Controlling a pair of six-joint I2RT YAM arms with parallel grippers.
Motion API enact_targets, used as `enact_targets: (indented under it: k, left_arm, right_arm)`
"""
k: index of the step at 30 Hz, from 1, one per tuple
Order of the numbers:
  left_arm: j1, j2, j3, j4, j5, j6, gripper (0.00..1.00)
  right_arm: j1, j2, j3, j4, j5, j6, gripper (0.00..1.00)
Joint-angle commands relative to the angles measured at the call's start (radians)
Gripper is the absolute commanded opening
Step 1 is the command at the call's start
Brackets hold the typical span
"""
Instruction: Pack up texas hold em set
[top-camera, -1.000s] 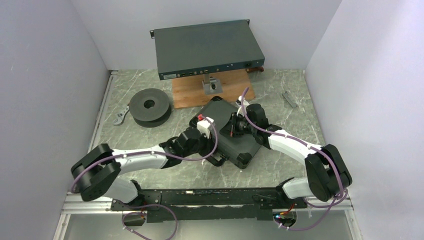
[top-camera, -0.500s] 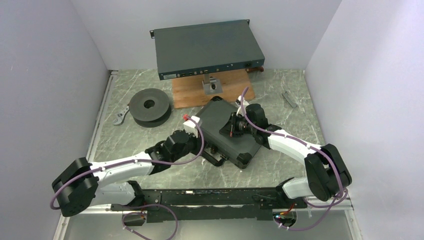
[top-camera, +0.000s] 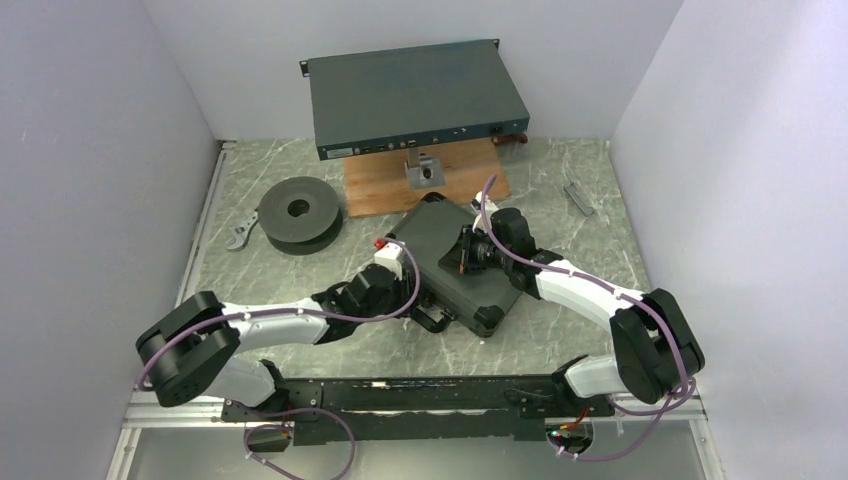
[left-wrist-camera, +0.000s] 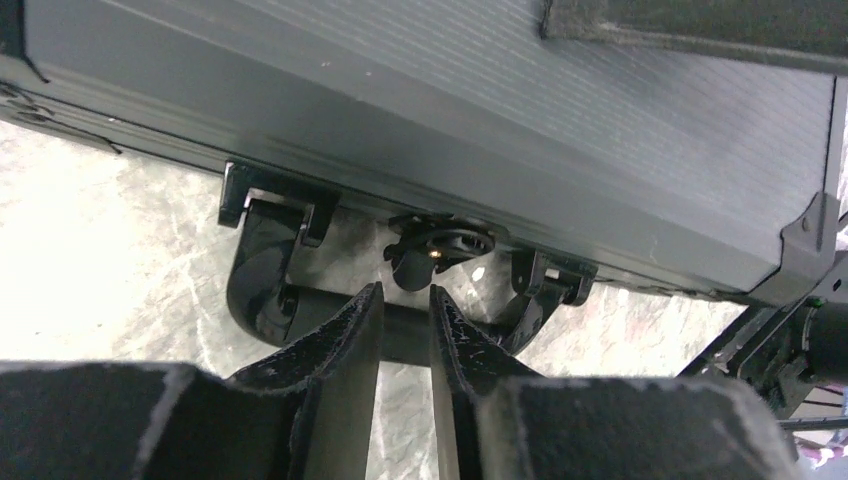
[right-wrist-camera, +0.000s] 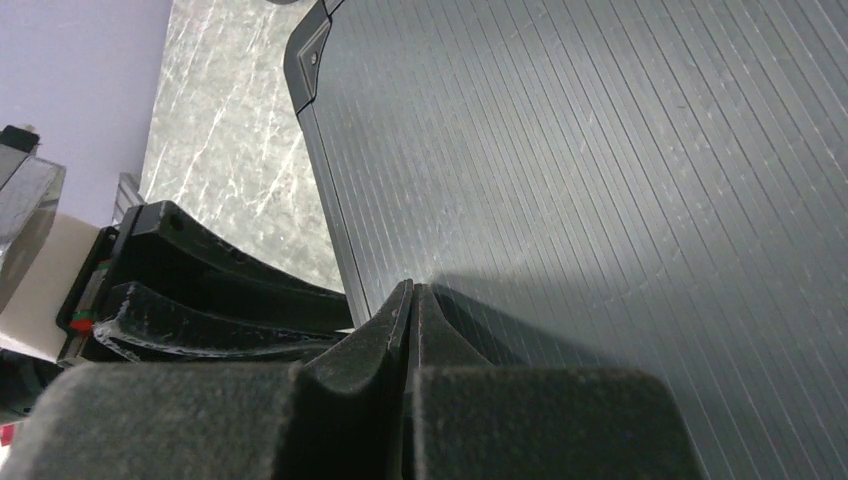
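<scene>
The texas hold em set shows only as its black case (top-camera: 440, 240), closed and lying at an angle mid-table; its contents are hidden. In the left wrist view the case side (left-wrist-camera: 500, 110) fills the top, with the handle (left-wrist-camera: 260, 290) and a round latch (left-wrist-camera: 440, 245) below it. My left gripper (left-wrist-camera: 405, 295) sits just short of that latch, its jaws a narrow gap apart with nothing between them; from above the left gripper (top-camera: 413, 298) is at the case's near-left side by the handle (top-camera: 432, 322). My right gripper (right-wrist-camera: 412, 290) is shut, tips resting on the ribbed lid (right-wrist-camera: 600, 150); from above the right gripper (top-camera: 462, 255) is over the lid's middle.
A large grey electronics box (top-camera: 415, 95) stands at the back over a wooden board (top-camera: 380, 190). A dark round spool (top-camera: 298, 212) and a metal tool (top-camera: 240, 232) lie at the left. A small grey bar (top-camera: 577, 197) lies at the right.
The left arm drew back toward the near left, then came forward again to the case's handle side, and its jaws parted a little. The right arm and the case stayed put.
</scene>
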Motion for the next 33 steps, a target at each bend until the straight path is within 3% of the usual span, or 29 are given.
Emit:
enact_targets:
  k: [1,28,33]
  left_arm:
    - [0.001,0.045,0.068,0.003,0.003,-0.08,0.29]
    - [0.001,0.227,0.137,-0.026,0.054,-0.111,0.01]
    - [0.001,0.31,0.229,-0.151,0.03,-0.102,0.0]
  right_arm:
    - [0.004,0.058,-0.085,-0.279,0.126,-0.053,0.0]
    - [0.004,0.067,-0.077,-0.278,0.124,-0.058,0.0]
    - [0.004,0.072,-0.069,-0.283,0.128,-0.061,0.0]
